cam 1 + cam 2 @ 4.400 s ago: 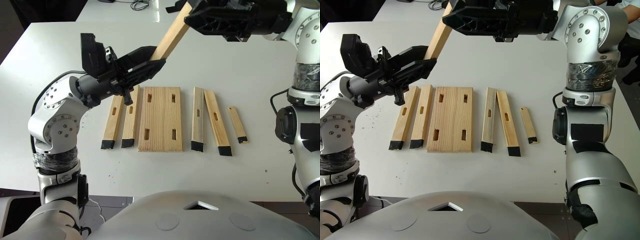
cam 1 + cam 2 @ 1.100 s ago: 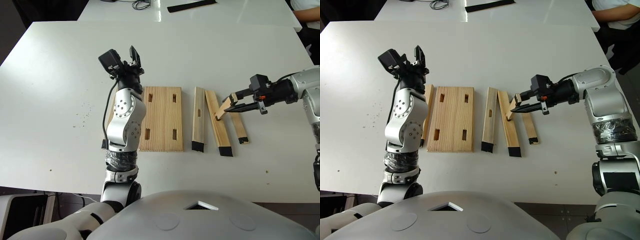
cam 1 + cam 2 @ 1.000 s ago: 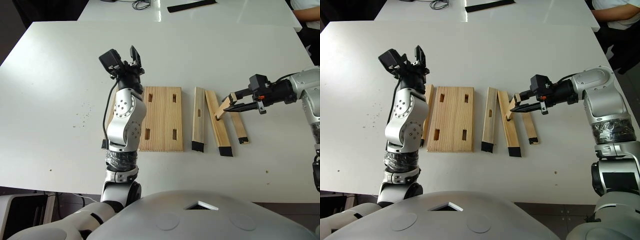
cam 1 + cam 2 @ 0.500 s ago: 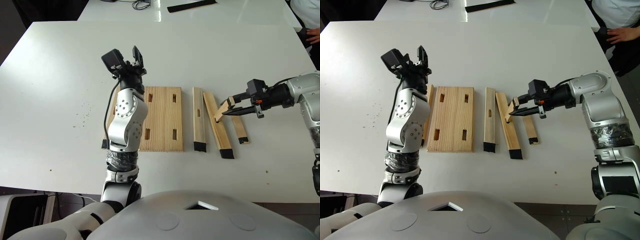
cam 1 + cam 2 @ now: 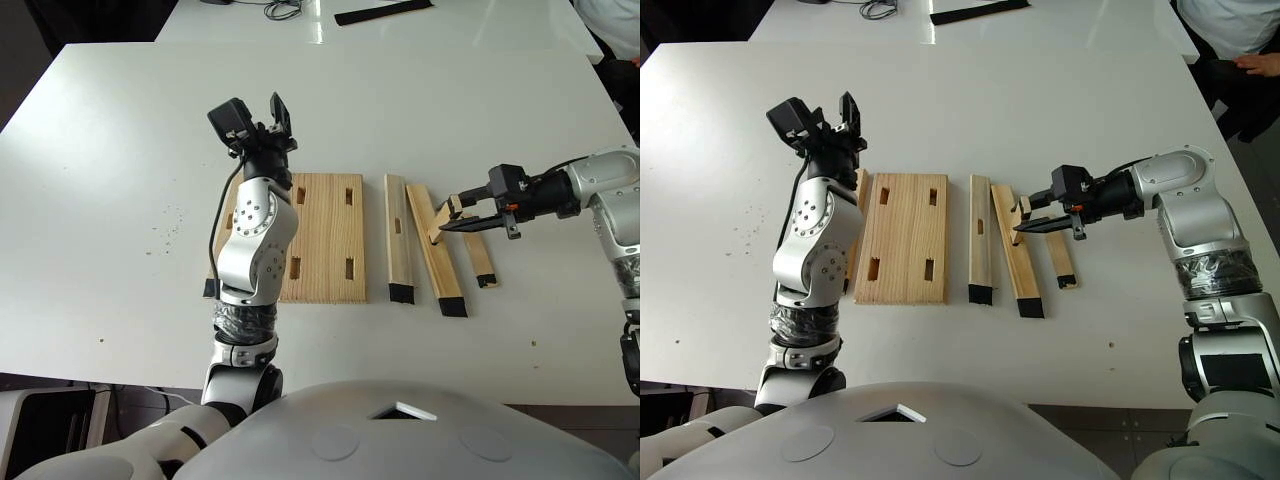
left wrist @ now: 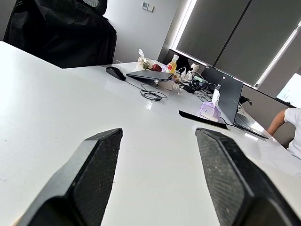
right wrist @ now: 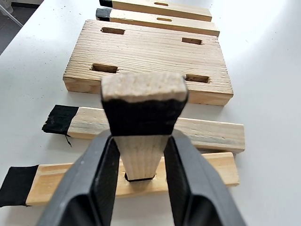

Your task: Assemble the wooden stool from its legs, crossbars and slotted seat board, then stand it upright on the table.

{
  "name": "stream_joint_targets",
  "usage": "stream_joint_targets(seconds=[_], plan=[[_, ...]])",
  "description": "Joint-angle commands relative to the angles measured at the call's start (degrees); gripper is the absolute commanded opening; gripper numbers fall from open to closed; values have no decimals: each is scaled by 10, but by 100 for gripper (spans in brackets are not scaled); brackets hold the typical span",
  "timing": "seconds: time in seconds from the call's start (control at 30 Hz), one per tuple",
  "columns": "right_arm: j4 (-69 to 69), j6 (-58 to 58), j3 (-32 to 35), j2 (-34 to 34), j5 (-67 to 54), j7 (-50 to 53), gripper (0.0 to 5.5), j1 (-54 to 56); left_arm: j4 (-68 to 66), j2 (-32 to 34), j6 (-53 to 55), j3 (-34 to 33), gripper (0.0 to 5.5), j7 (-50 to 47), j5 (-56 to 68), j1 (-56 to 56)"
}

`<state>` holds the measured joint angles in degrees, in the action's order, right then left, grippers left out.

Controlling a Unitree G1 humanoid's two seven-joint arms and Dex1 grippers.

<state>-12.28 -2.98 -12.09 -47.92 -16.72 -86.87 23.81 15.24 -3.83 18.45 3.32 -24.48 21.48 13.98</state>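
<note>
Right fingers (image 7: 91,188) clamp a black-tipped crossbar (image 7: 141,117), tilted, lower end in the slot of a leg (image 5: 1021,265). That leg lies flat on the bench (image 5: 1060,100), right of the seat board (image 5: 902,238). Left fingers (image 6: 89,183) spread apart, holding nothing, raised near the board's far left corner.

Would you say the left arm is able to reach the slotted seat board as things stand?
Probably yes: the left gripper is open and empty, raised beside the seat board, whose top is bare; the right gripper, shut on a crossbar, is away at the far legs.
</note>
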Motion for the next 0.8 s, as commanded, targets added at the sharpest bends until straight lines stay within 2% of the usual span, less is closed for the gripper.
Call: stream_joint_targets(seconds=[0.03,0.4,0.43,0.8], plan=[[-39,-7,-29,-7,57,21,131,-47,-2,-53,9,-2,289,4,8,-11],[-49,-1,-11,12,33,46,131,-33,-16,-50,8,-12,289,14,6,0],[-47,-6,-6,13,23,43,168,-30,-16,-51,8,-13,289,14,6,0],[59,-113,71,-7,-53,44,340,-42,-15,-48,5,-22,289,19,4,-4]])
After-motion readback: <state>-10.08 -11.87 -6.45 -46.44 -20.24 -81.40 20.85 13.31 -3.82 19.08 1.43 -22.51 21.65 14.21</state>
